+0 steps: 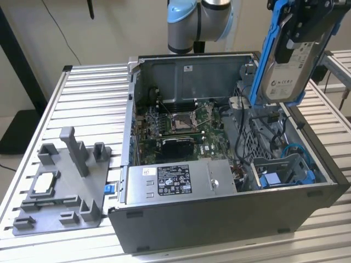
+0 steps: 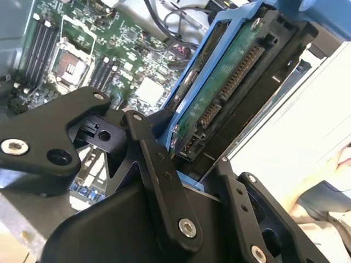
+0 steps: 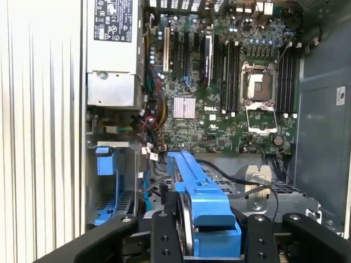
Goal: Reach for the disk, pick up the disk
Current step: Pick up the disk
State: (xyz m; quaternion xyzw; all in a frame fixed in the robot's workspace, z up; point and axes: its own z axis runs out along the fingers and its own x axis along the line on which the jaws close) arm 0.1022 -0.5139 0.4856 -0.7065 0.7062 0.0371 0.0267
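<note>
Even, fairly bright indoor light fills the exterior view; the ribbed surface (image 1: 82, 93) gleams pale, with soft shadows under the grey fixture (image 1: 63, 186). In the second wrist view the black tool (image 2: 192, 189) looms close and soft-focused, and the area toward 3 o'clock is washed out white. The first wrist view shows the motherboard (image 3: 219, 87) crisp and well lit.

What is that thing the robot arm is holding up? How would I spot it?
Find the open grey computer case on the slatted table. Above its corner at the exterior view's right, the gripper holds the disk upright in the air. Unlike the blue bay parts inside the case, it is a silver slab with a white label, clipped in a blue frame.
</note>
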